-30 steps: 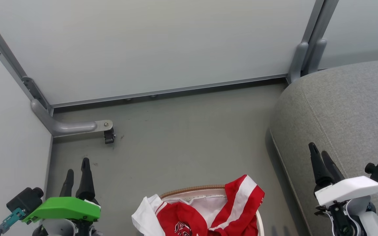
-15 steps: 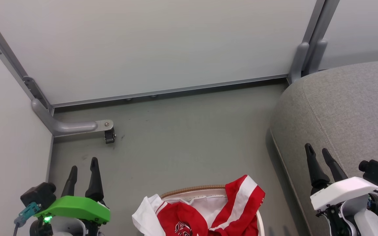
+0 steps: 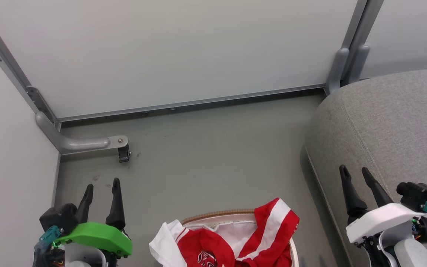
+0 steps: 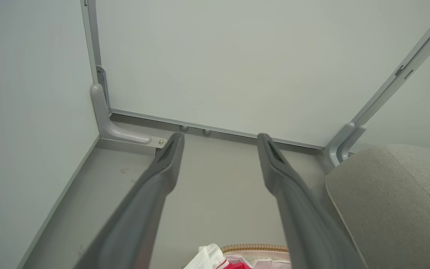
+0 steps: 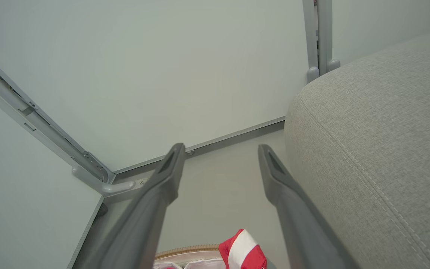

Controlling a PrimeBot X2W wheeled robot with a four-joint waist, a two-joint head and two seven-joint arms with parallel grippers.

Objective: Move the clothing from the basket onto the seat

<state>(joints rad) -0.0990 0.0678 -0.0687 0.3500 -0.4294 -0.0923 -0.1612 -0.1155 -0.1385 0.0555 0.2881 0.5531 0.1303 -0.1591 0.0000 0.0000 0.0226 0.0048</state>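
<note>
In the head view, the clothing (image 3: 206, 249) is piled in the basket (image 3: 217, 214) at the bottom middle. The left gripper (image 3: 102, 183) and right gripper (image 3: 354, 169) are held open and empty at the lower corners, ready to reach. In the left wrist view, the floor (image 4: 215, 194) is seen ahead. In the right wrist view, the seat (image 5: 379, 130) is seen at the right, unblocked.

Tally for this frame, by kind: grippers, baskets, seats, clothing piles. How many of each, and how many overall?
grippers: 2 (left gripper and right gripper, both open and empty)
basket: 1
seat: 1
clothing pile: 1, in the basket; separate garments cannot be counted
total: 5
</note>
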